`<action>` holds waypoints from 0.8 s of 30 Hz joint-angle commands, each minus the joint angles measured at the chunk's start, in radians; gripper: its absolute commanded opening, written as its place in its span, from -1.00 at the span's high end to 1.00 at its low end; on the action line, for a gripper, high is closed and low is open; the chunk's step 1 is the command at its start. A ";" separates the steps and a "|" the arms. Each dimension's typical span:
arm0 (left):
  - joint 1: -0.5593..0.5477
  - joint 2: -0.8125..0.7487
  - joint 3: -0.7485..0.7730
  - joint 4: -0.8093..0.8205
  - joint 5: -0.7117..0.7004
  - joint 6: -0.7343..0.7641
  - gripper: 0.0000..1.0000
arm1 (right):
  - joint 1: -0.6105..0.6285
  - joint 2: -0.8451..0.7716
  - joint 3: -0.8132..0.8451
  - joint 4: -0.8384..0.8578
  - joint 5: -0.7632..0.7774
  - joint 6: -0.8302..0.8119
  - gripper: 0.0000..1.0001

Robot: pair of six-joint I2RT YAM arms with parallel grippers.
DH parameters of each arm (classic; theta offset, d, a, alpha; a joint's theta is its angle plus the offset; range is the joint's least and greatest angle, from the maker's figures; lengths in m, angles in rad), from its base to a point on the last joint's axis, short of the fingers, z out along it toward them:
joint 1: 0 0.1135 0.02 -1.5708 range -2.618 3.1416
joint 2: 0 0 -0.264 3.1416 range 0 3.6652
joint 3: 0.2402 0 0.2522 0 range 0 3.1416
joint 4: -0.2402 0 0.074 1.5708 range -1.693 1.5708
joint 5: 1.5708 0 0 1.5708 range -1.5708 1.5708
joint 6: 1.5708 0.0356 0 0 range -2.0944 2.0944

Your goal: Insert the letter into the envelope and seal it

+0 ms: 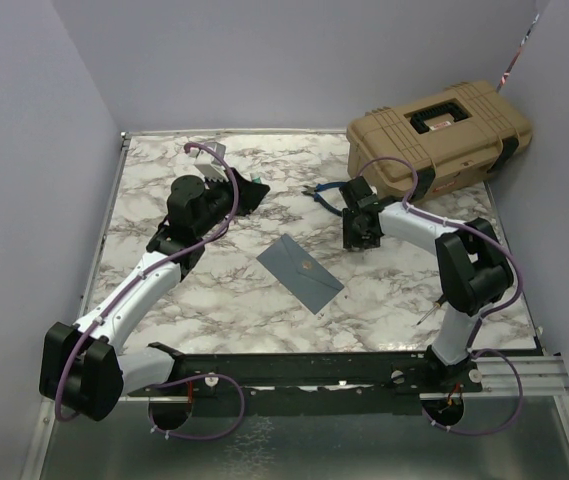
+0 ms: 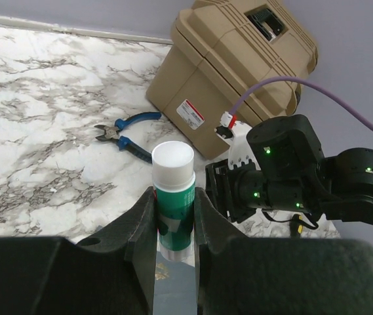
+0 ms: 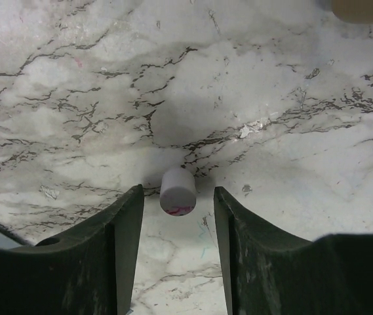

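Your white marble table [image 1: 214, 300] carries the slate grey-blue paper envelope [image 1: 300, 270], lying flat at mid-table. No cream letter shows, so it is likely inside. Sealing is left. Your left claw [image 2: 174, 203] is clamped on a green glue stick [image 2: 173, 174]. Your right claw [image 3: 177, 193] stands apart around a small white cap [image 3: 177, 189], touching neither side.

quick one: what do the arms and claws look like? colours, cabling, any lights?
The left arm and right arm both have white links with bulky black joint housings. A purple cable runs along each arm and loops below its base. The left claw and right claw each have two matte black, curved, tapering fingers. Small green lights glow on the right arm's black joints.
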 commanded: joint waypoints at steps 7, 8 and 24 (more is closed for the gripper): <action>0.000 0.002 -0.013 0.051 0.046 -0.023 1.00 | -0.006 0.023 0.042 0.016 0.023 -0.011 0.53; 0.000 0.004 -0.013 0.052 0.048 -0.023 1.00 | -0.009 0.022 0.044 0.014 0.019 -0.011 0.63; -0.063 0.074 0.023 0.015 0.370 0.510 1.00 | -0.034 -0.260 0.189 0.012 -0.677 -0.204 0.99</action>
